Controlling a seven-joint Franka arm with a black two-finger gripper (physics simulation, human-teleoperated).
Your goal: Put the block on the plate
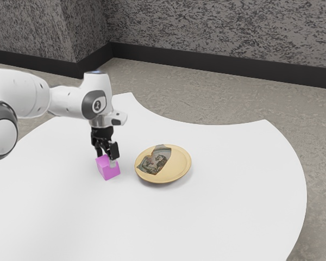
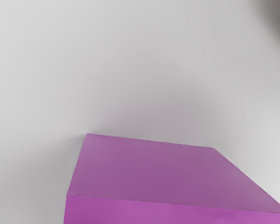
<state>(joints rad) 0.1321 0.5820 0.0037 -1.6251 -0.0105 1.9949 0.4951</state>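
Block (image 1: 110, 172), bright magenta, is seen at the tip of the gripper (image 1: 106, 158), beside the plate (image 1: 180, 163) and apart from it; whether it is lifted from the white table (image 1: 223, 196) cannot be told. How far the gripper is opened, and whether the block is held, cannot be told either. On the arm (image 1: 30, 95), a pale mark is set in a dark patch (image 1: 96, 105), too small to be read. In the exterior view, the plate's yellow surface is seen partly covered by a grey, dark-figured picture (image 1: 156, 160). In the wrist view, the block's flat face and straight edges are seen close up.
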